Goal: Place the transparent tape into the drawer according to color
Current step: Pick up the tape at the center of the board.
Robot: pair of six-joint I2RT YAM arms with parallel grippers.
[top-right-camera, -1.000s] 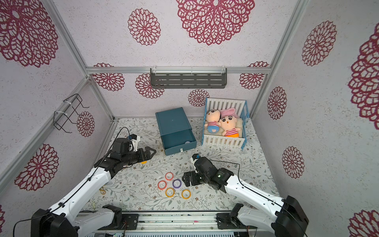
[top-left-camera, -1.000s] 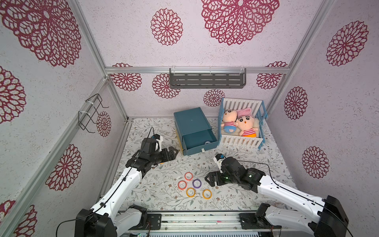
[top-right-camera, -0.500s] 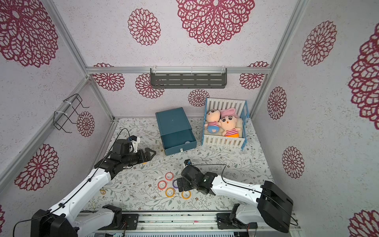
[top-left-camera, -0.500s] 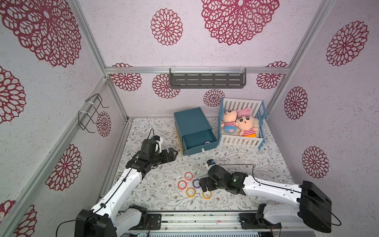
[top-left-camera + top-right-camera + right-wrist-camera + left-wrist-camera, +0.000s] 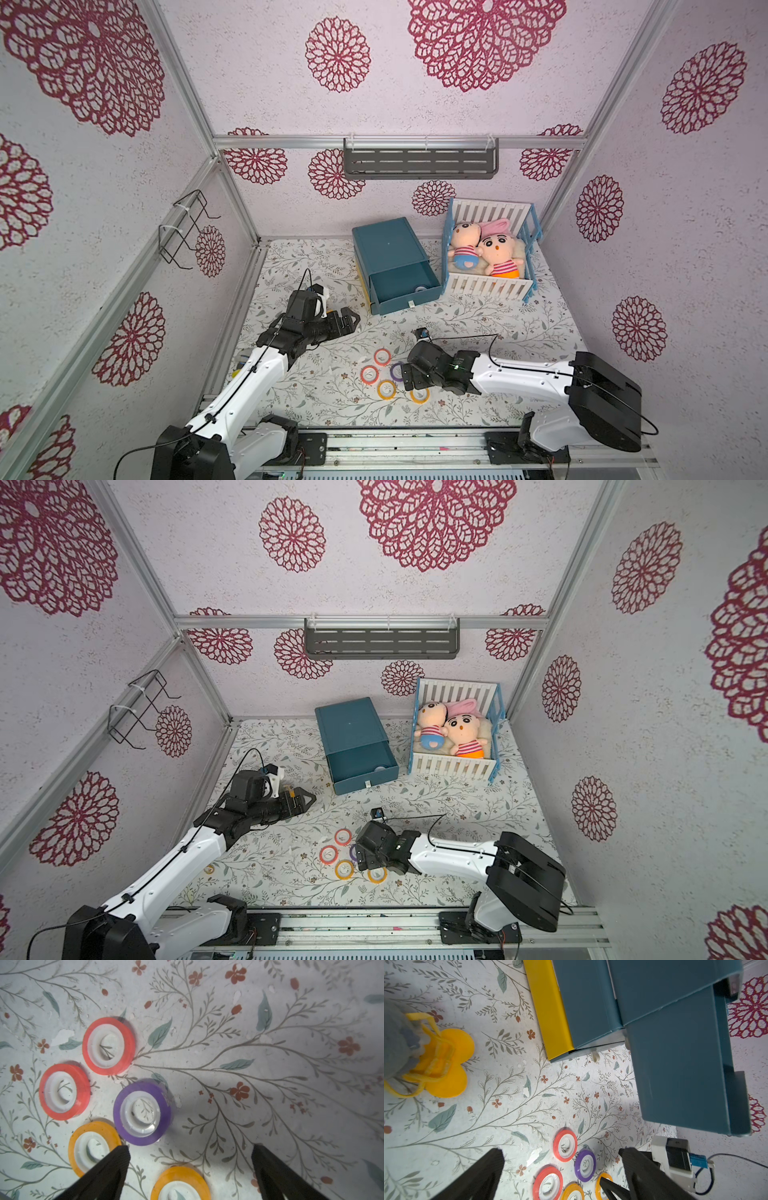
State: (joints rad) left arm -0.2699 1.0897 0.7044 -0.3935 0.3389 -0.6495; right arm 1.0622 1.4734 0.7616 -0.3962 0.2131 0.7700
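The right arm has mainly come down toward the floral table [image 5: 478,328] over the last second, already near the tape and shifting only a little sideways. The right gripper [image 5: 404,375] now hangs low over the cluster, jaws spread wide with nothing gripped. I judge it is lining up a pick that has not begun. The left gripper [image 5: 352,321] has barely stirred, equally wide and empty, apart from the tape. Just beyond the left gripper stands the teal cabinet [image 5: 386,243], its drawer [image 5: 405,301] pulled open toward both arms. A yellow panel [image 5: 550,1012] runs along the flank nearer that gripper; whether it is another drawer I cannot tell. Past the cabinet, farther from both grippers, a toy crib [image 5: 486,286] holds two plush dolls [image 5: 498,253]. None of the five rings on the table has shifted. The purple tape ring [image 5: 142,1112] lies just ahead of the right gripper's fingertips, toward one finger. One yellow tape ring [image 5: 91,1147] is partly under that finger, and the other yellow tape ring [image 5: 180,1184] sits between the fingers. The nearer red-orange tape ring [image 5: 64,1092] and the farther red-orange tape ring [image 5: 109,1046] lie beyond. Inside the drawer rests one small pale round thing [image 5: 420,287], possibly the sixth ring; its colour is too small to tell.
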